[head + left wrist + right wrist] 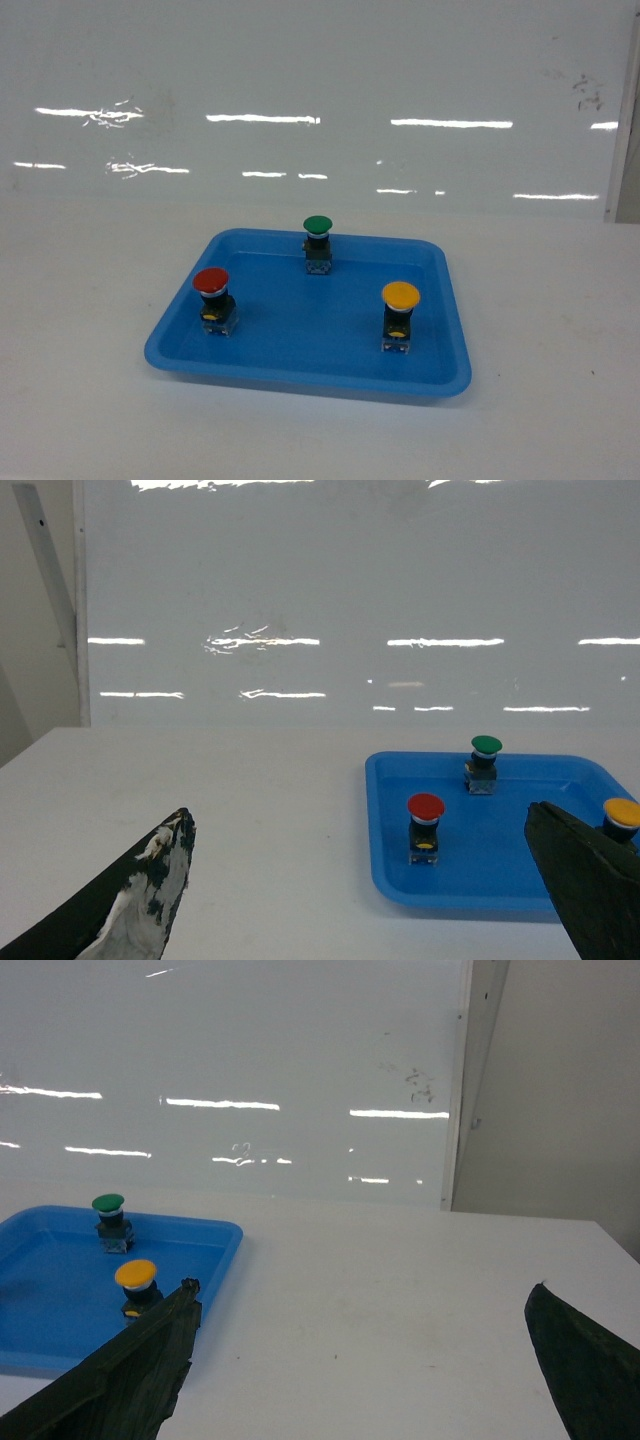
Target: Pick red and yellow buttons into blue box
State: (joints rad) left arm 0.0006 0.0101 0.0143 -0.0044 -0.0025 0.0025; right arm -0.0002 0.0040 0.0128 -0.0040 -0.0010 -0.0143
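Observation:
The red button [212, 283] stands upright at the left of a shallow blue tray [300, 315], and the yellow button [401, 296] stands at its right. Both have black-and-clear bases. The blue box is out of view. Neither gripper shows in the head view. In the left wrist view my left gripper [358, 810] is open and empty over bare table, left of the red button [425, 808]. In the right wrist view my right gripper [365, 1284] is open and empty, with the yellow button [135, 1275] just beyond its left finger.
A green-capped button [317, 225] stands at the back of the tray. The white table [540, 330] runs round the tray on all sides. A glossy white wall [320, 100] closes the back, with a wall edge [470, 1080] at the right.

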